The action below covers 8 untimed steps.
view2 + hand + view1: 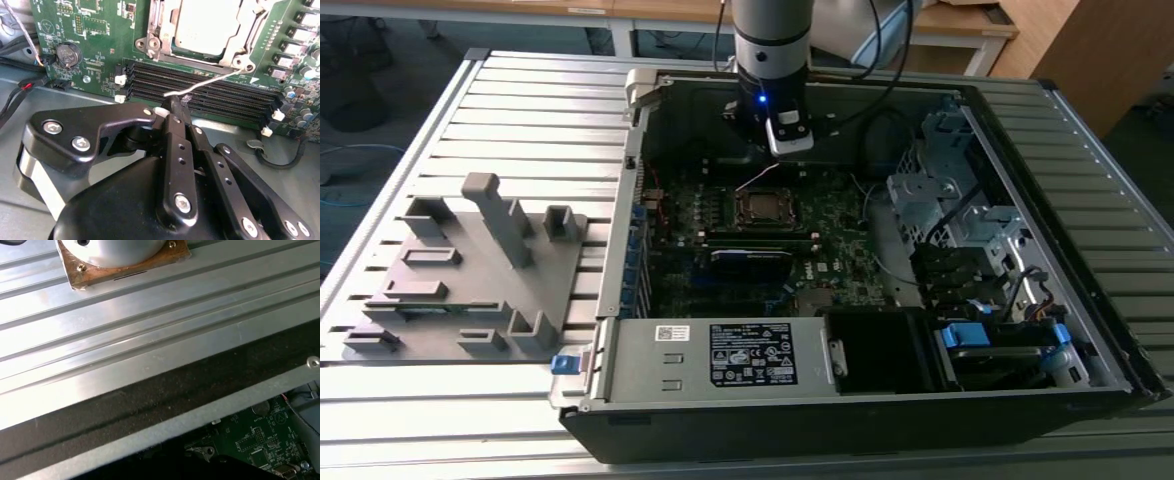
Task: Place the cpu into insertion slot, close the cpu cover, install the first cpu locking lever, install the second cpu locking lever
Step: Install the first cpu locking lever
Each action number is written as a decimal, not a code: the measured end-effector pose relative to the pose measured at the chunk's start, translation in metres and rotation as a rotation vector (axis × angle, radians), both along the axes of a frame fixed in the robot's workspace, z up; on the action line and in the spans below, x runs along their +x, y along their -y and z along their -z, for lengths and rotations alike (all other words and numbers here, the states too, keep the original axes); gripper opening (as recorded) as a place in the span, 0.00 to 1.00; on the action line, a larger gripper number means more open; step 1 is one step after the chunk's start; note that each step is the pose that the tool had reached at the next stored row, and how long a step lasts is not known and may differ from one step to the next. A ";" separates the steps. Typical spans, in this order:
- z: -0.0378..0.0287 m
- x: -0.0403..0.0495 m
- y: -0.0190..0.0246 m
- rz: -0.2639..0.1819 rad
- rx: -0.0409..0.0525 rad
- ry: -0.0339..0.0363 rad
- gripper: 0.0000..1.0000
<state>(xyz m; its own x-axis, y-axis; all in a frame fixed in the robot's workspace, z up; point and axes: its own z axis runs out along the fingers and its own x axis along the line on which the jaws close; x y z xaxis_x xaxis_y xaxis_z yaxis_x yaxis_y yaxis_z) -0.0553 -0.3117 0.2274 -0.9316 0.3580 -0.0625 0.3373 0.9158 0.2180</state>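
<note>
The cpu (210,25) lies in the insertion slot (761,207) on the green motherboard (100,30), its dull silver top showing. The cpu cover (161,22), a silver frame, lies down around it. A thin silver locking lever (215,80) slants up from its pivot beside the socket to my fingertips. My gripper (172,102) is shut, its black fingers (175,145) pressed together, and the lever's free end lies across their tips. Whether the lever is clamped does not show. In the exterior view the gripper (774,162) hangs just behind the socket inside the open computer case.
Black memory slots (210,92) run beneath the lever, and a coin battery (67,52) sits beside them. The case holds a power supply (734,355) in front and drive cages (961,220) at the exterior view's right. A grey fixture plate (454,270) lies on the slatted table (125,315).
</note>
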 end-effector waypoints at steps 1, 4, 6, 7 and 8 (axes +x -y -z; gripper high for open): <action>0.0000 0.0000 0.0012 0.000 0.0047 0.0000 0.10; 0.0000 -0.0002 0.0050 0.000 0.0199 0.0004 0.10; 0.0000 -0.0005 0.0076 0.000 0.0326 0.0011 0.10; 0.0000 -0.0006 0.0088 0.000 0.0385 0.0013 0.10; 0.0000 -0.0007 0.0100 0.000 0.0443 0.0014 0.10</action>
